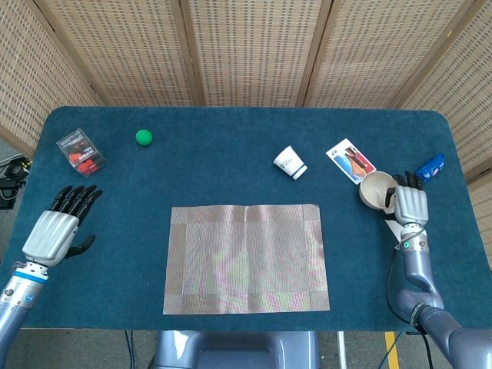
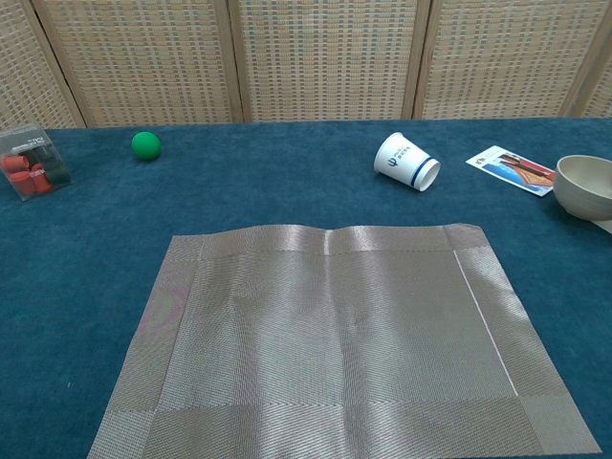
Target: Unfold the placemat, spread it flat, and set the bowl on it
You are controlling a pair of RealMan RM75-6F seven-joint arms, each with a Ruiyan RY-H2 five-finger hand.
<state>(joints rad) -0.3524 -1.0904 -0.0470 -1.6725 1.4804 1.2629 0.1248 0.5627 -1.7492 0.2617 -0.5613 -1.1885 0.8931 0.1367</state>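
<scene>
The woven grey placemat lies unfolded and flat on the blue table, filling the lower chest view with a slight crease along its far edge. To its right is a cream bowl, also at the chest view's right edge. My right hand grips the bowl's right rim, fingers hooked over the edge. My left hand hovers at the table's left side, fingers spread and holding nothing, well clear of the mat.
A paper cup lies on its side behind the mat, with a printed card to its right. A blue object sits near the right edge. A green ball and a clear box of red pieces are far left.
</scene>
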